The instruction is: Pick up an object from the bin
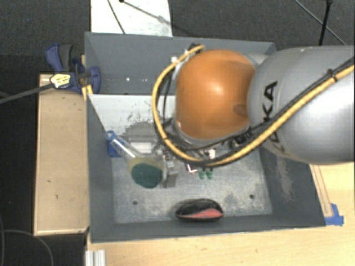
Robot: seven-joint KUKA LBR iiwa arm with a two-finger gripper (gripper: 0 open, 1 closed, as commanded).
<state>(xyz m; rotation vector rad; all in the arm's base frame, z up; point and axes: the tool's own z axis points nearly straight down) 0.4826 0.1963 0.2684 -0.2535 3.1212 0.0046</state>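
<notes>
While the arm's orange wrist cover (213, 93) hangs low over the middle of the grey bin (133, 60), the hand (170, 169) sits just beside a round dark-green disc with a pale rim (146, 174), left of centre on the bin floor. Whether the hand is apart or together cannot be told, and nothing is seen clamped in it. A blue-and-clear tube (117, 145) lies behind the disc; a black-and-red oval (199, 210) lies near the front wall. Judged stage: hand down among the things, grasp and lift both outstanding.
</notes>
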